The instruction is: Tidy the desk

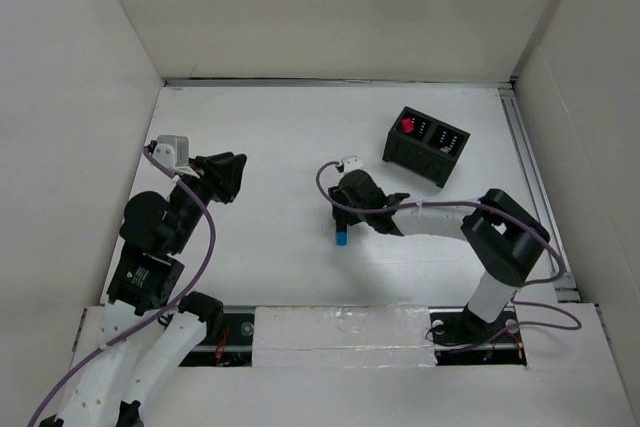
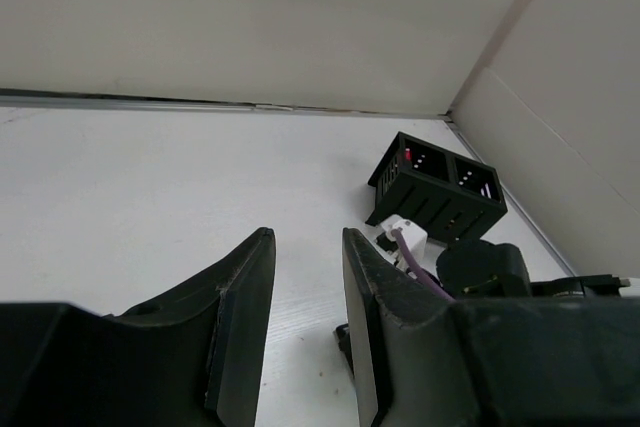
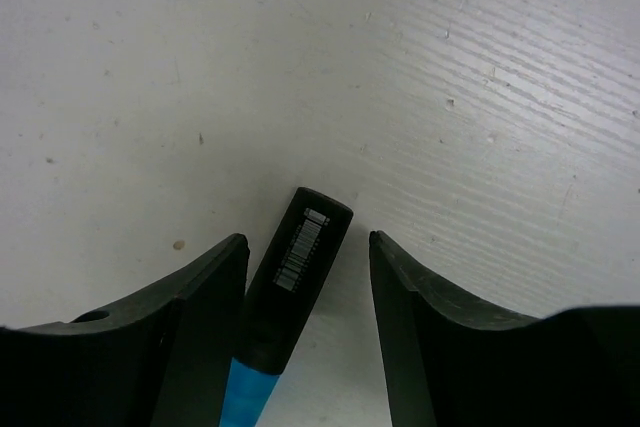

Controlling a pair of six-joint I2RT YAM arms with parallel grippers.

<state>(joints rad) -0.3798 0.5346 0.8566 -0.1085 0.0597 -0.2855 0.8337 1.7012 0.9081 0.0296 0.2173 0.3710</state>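
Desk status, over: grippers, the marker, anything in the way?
Left gripper slightly open, empty. Right gripper open, straddling black-and-blue marker lying on desk, not gripped. Black organizer stands apart, far right; nothing blocking.

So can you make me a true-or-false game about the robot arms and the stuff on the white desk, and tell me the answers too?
1. The pen lies on the desk between the right gripper's open fingers. True.
2. The black box sits on the left side of the desk. False: it is at the far right.
3. The left gripper is holding the pen. False: nothing is between its fingers.
4. Something pink-red is inside the black box. True.
5. The pen is black all over. False: one end is blue.
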